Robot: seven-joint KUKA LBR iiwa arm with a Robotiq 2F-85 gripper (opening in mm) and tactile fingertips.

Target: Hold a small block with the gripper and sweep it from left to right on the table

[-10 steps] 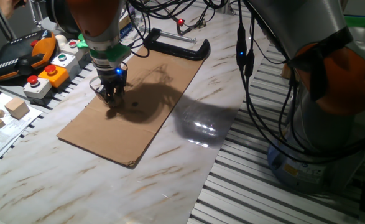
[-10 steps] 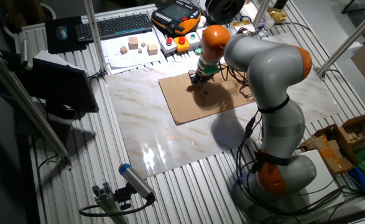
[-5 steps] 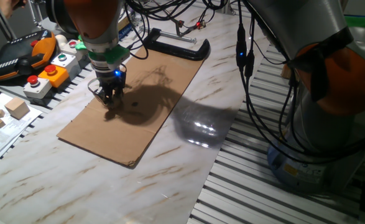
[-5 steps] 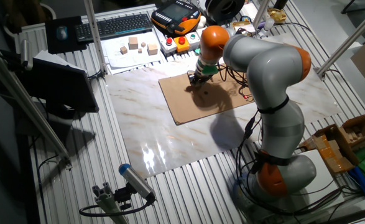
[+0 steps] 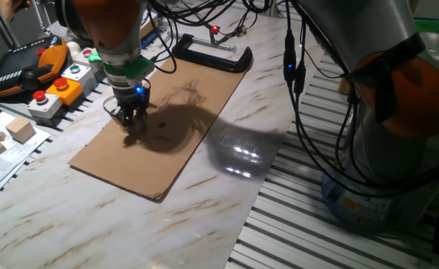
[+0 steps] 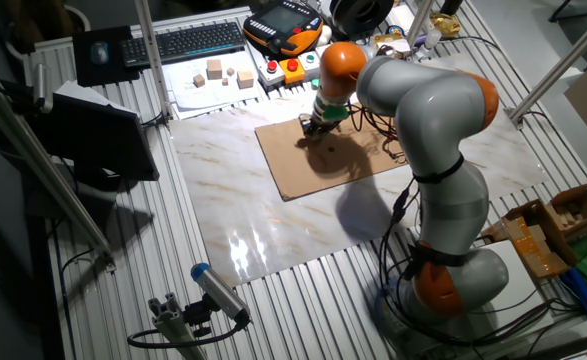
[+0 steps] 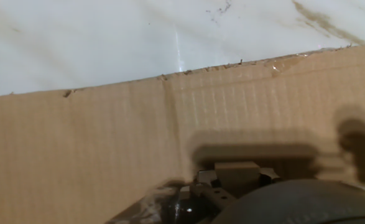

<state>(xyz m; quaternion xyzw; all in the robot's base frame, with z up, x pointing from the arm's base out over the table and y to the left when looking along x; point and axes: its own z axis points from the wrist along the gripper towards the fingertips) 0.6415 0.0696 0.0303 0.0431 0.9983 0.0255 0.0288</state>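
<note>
The small block (image 7: 237,170) sits low-centre in the hand view, clamped in the claw (image 5: 132,119) over cardboard (image 5: 159,127) on the table (image 5: 204,209). It is probably light, rigid wood; squeezing its flat opposite faces should keep it from twisting.

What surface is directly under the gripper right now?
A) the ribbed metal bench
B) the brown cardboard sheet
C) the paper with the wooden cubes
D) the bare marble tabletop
B: the gripper stands low over the cardboard sheet near its edge, and the hand view shows cardboard under the fingers with marble table beyond.
</note>
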